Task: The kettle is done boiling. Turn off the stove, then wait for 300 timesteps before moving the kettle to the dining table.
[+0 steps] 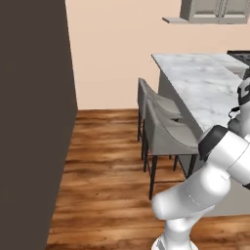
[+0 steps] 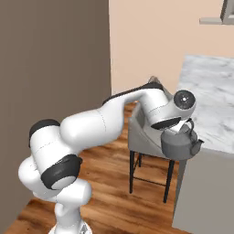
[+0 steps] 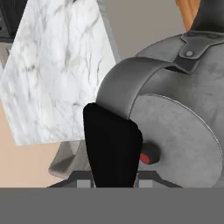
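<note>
Claw (image 2: 183,126), closed on the arched handle of the kettle (image 2: 181,144), carries it in the air at the near corner of the dining table (image 2: 215,100), the counter; the kettle body overlaps that marble edge. Hand view: the handle's black grip runs down between the two fingers, with the lid below. Grey stools (image 1: 166,129) line the counter's 9 o'clock side; bare wooden floor (image 1: 102,166) spreads beyond, toward a dark wall (image 1: 29,122).

even, shadowless rendered light, soft low-resolution edges, no glare, close-up hand view slightly blurred
</note>
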Available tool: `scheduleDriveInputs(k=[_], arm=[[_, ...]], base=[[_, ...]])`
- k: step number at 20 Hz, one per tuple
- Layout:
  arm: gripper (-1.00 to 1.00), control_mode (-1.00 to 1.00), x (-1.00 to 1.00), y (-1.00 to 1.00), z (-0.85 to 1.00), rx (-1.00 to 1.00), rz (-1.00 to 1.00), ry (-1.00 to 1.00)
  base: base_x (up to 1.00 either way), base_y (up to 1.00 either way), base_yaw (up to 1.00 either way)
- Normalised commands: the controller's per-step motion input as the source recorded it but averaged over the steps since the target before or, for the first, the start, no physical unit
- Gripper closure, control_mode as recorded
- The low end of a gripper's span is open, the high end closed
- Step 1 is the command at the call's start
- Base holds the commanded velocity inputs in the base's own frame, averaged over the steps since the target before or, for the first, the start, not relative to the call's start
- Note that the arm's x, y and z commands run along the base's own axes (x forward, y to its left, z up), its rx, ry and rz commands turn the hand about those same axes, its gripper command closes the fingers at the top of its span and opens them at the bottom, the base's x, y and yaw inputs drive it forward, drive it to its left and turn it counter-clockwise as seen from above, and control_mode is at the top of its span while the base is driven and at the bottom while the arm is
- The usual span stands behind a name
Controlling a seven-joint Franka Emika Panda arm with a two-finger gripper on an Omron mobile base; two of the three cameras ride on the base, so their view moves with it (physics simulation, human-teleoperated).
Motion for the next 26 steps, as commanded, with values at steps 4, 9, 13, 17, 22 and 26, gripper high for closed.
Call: scheduleDriveInputs(k=[4, 9, 13, 17, 22, 26], arm=[[1.0, 1.0, 0.0, 0.0, 0.0, 0.0, 0.0, 0.0], [1.0, 1.0, 0.0, 0.0, 0.0, 0.0, 0.0, 0.0], [1.0, 1.0, 0.0, 0.0, 0.0, 0.0, 0.0, 0.0], [1.0, 1.0, 0.0, 0.0, 0.0, 0.0, 0.0, 0.0], [1.0, 1.0, 0.0, 0.0, 0.0, 0.0, 0.0, 0.0], [1.0, 1.0, 0.0, 0.0, 0.0, 0.0, 0.0, 0.0]], base=[[0.74, 0.42, -0.48], [0.72, 0.38, -0.48], [0.68, 0.47, -0.46], [0.67, 0.61, -0.42], [0.66, 0.52, -0.39], [0.61, 0.35, -0.34]])
